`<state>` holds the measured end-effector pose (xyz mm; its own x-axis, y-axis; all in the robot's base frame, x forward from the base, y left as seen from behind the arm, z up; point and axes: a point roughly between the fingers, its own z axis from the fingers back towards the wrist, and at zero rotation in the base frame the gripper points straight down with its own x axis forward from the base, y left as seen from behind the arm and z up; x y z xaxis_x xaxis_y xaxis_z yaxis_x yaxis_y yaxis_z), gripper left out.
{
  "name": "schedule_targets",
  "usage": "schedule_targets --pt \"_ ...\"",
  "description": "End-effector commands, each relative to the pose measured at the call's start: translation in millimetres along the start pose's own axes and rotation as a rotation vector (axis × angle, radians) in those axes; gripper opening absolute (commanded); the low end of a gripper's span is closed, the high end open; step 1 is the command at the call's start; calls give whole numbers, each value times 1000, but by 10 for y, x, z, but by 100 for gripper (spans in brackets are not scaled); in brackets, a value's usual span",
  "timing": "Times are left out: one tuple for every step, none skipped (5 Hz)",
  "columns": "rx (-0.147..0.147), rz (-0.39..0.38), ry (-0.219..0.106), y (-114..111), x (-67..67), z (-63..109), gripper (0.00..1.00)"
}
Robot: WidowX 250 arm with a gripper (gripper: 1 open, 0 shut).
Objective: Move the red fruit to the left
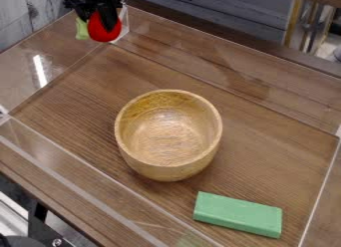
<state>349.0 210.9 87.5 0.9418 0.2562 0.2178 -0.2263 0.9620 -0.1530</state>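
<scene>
The wooden table (266, 102) is seen first, with 1 wooden bowl (168, 134) in the middle and 1 green block (238, 213) near the front. The red fruit (106, 30) is held up at the far left corner. It is judged light, smooth and a bit slippery, best held around its middle. The gripper (98, 22) is closed tight on it.

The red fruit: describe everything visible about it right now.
The red fruit is a small, round, smooth, bright red ball with a bit of green showing at its left side. It sits at the top left of the view, gripped from above by the dark hand, whose fingers cover its upper part. It appears lifted off the wooden table, though its underside is hard to judge. It is well apart from the wooden bowl.
</scene>
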Motion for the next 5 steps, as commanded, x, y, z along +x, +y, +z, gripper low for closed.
schedule_targets --pt "36 11 -89 -41 111 301 0" --pt "38 45 -96 -62 119 300 0" --pt "43 85 -105 -70 140 304 0" --pt "48 127 -115 -80 162 308 0" --pt "53 174 -125 -78 183 316 0"
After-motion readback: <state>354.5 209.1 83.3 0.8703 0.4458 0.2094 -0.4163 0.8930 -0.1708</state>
